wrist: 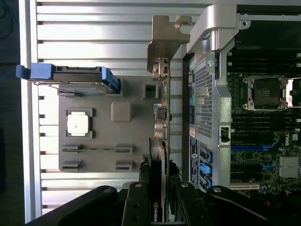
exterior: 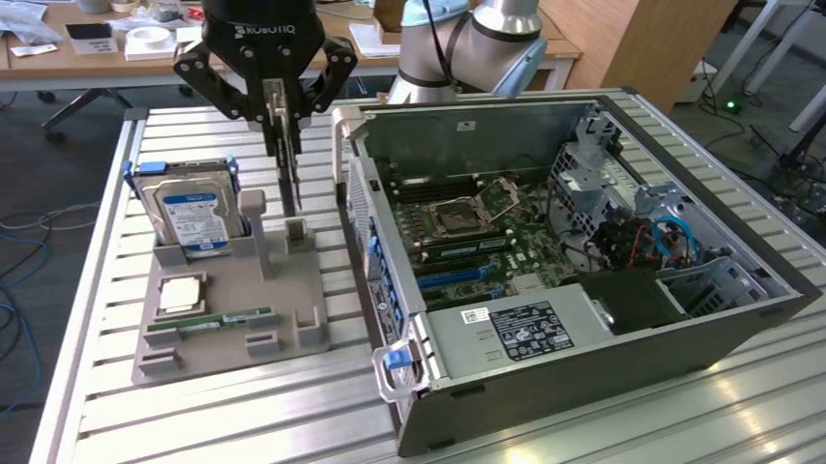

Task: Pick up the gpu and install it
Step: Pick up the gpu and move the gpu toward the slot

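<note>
gripper: black housing with white "ROBOTIQ" lettering on its front.
fingers: black jointed link bars on either side, with round silver pivot pins.
arm: rounded silver-grey segments behind the gripper.
joint cap: pale blue.
cable: thin, black, running along the arm.

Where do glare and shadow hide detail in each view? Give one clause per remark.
Exterior view: glare whitens the table slats in front of the case, whose near wall lies in shade; wrist view: the chip is washed out to white, the table slats are bright, the motherboard is dim, and the gpu shows as a dark edge.
</note>
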You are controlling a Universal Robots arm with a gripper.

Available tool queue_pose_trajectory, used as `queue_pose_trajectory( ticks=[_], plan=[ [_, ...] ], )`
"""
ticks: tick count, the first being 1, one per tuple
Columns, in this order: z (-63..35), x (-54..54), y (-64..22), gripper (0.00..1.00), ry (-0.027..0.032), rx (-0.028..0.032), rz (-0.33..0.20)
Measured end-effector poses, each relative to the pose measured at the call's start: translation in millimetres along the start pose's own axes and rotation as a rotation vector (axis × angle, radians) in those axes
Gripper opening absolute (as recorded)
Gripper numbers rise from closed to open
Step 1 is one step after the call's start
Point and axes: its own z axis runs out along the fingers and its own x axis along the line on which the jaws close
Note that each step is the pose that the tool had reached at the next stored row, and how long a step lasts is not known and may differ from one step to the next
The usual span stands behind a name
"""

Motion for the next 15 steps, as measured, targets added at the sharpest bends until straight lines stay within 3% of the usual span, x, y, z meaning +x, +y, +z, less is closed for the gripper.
queue_pose_trajectory(
  ticks=[15],
  plan=[
    [-2.8,-1.5,0.2,0.26,0.0000,0.0000,0.000]
  ],
)
